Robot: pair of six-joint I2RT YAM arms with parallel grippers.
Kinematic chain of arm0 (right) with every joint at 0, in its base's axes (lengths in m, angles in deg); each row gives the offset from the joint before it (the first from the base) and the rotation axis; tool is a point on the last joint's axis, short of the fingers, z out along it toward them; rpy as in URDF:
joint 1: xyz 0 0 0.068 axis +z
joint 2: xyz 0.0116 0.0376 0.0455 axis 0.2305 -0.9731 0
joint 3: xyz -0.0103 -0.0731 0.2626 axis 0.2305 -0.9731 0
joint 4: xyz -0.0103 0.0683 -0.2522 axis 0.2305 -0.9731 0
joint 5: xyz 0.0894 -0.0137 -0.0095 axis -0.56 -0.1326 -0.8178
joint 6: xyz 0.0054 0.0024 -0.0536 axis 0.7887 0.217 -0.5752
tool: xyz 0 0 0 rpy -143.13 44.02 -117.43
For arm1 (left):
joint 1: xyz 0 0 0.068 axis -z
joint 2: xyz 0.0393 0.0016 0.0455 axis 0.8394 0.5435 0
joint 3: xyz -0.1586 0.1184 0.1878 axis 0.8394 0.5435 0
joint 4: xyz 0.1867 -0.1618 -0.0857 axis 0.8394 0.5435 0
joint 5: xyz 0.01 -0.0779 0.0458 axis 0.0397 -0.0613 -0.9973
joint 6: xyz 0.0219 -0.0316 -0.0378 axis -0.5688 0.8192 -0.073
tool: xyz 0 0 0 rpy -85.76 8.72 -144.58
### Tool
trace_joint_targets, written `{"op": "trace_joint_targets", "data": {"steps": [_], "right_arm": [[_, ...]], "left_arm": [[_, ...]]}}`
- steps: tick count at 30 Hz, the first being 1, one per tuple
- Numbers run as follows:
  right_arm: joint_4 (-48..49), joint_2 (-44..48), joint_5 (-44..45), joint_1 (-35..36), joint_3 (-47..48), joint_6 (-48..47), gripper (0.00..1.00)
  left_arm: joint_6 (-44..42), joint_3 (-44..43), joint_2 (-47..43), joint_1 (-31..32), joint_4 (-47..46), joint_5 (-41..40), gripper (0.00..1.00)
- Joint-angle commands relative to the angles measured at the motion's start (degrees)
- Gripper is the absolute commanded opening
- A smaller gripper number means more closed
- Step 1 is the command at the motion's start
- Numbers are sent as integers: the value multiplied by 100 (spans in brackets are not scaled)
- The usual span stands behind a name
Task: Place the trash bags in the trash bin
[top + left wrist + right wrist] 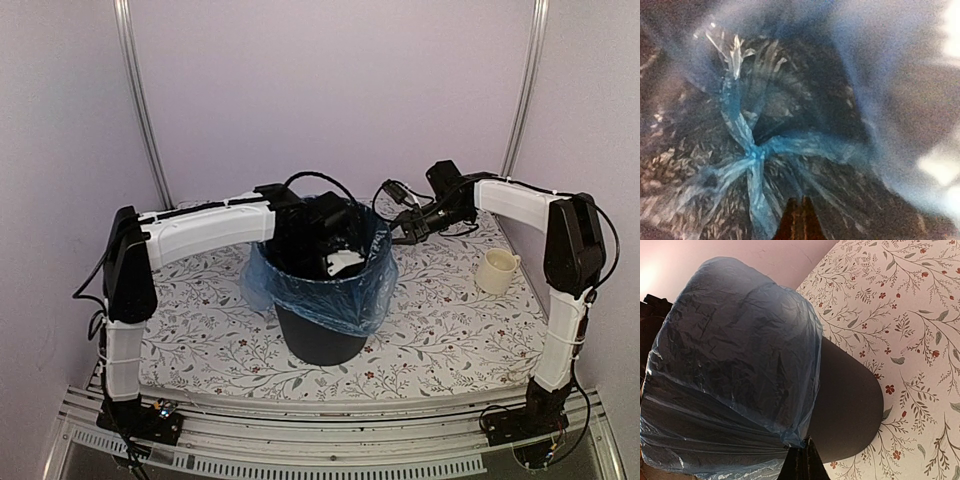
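The trash bag [345,295] lies in the trash bin [320,340] as a liner; its mouth is folded out over the rim and hangs down the outside in a loose blue skirt, lower on the right side than on the left; the left wrist view looks down inside it, where the film gathers into a star-shaped seam against the dark bottom; the bag looks very light, limp and crinkly, probably slippery between hard fingers and easy to tear, so the best hold is likely the bunched hem at the rim, pinched as a fold rather than a single layer, and pulled gently, since a hard tug could strip the liner off or shift the bin; the left gripper [799,222] hangs inside the bag with its fingers pressed together, holding nothing I can see; the right gripper [801,462] is just beside the bin's outer wall at the lower edge of the hem, fingers also pressed together; whether film is caught between them I cannot tell; the bin stands on a floral tablecloth [440,340], with a cream mug [496,270] well apart to the right
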Motion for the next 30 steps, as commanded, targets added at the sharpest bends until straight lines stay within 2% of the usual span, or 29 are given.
{"op": "trace_joint_targets", "data": {"steps": [1, 13, 19, 22, 24, 26, 28, 30], "right_arm": [[-99, -85, 53, 17, 171, -129, 1], [-131, 40, 65, 21, 174, -221, 2], [-130, 153, 48, 10, 178, -280, 4], [-170, 295, 21, -87, 191, -315, 17], [-198, 469, -46, -245, 167, -342, 35], [-188, 707, -71, -471, 103, -375, 46], [-193, 979, 0, -674, 43, -435, 53], [-183, 1271, 64, -825, -32, -503, 55]], "left_arm": [[-113, -97, -450, -87, -83, 104, 0], [-160, -478, -1169, -144, -311, 267, 0], [-78, -94, -1912, -356, -1109, 592, 2], [131, 358, -2362, -638, -1726, 731, 10], [365, 842, -2899, -904, -2318, 738, 20], [662, 1463, -3448, -1234, -3033, 639, 29], [1007, 2161, -4000, -1602, -3816, 576, 43], [1388, 2833, -4408, -1986, -4600, 622, 50]]}}
